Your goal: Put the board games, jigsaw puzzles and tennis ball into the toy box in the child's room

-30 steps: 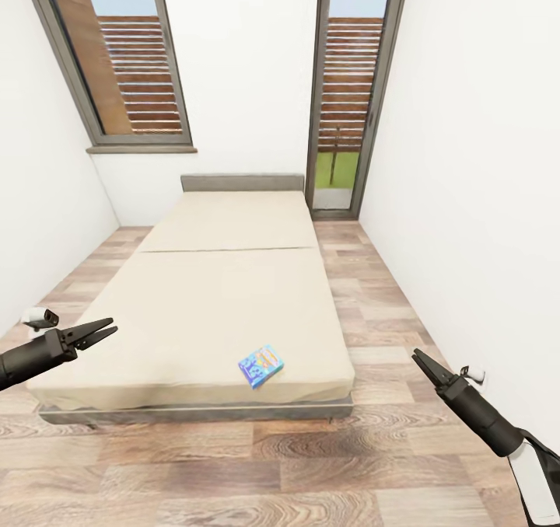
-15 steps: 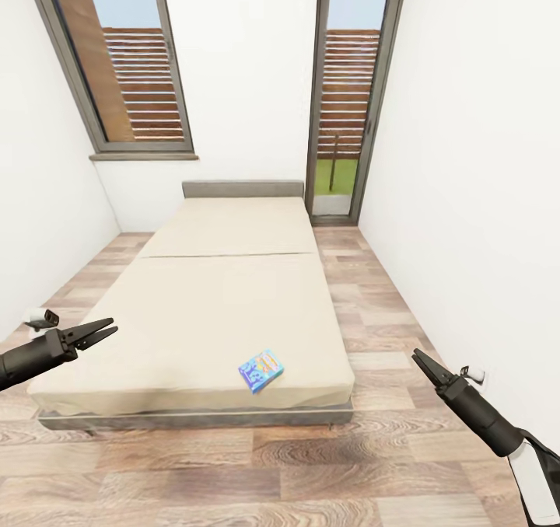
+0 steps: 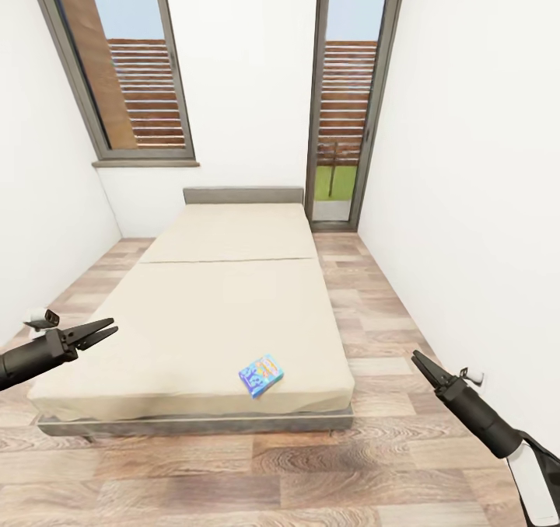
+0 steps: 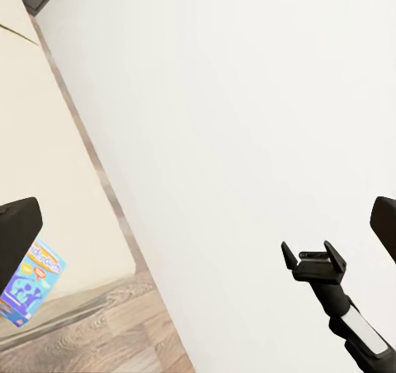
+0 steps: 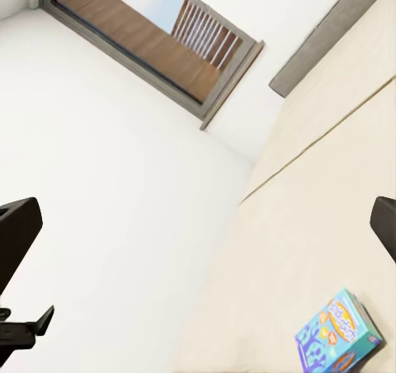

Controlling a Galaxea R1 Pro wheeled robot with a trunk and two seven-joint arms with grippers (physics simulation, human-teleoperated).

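Both my grippers empty: left gripper (image 3: 99, 331) wide open, right gripper (image 3: 420, 361) wide open. Blue board game (image 3: 260, 375) flat near bed (image 3: 233, 309) foot edge. Risk: low reach nudges it off mattress.

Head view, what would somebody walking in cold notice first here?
Probably the small blue board game, the one bright thing on the bare beige bed, lying near the foot-end edge. Then the two dark arms framing the scene: the left gripper over the bed's near left corner with fingers wide open, the right gripper above the wood floor beside the white wall. Two tall dark-framed windows stand behind the headboard.
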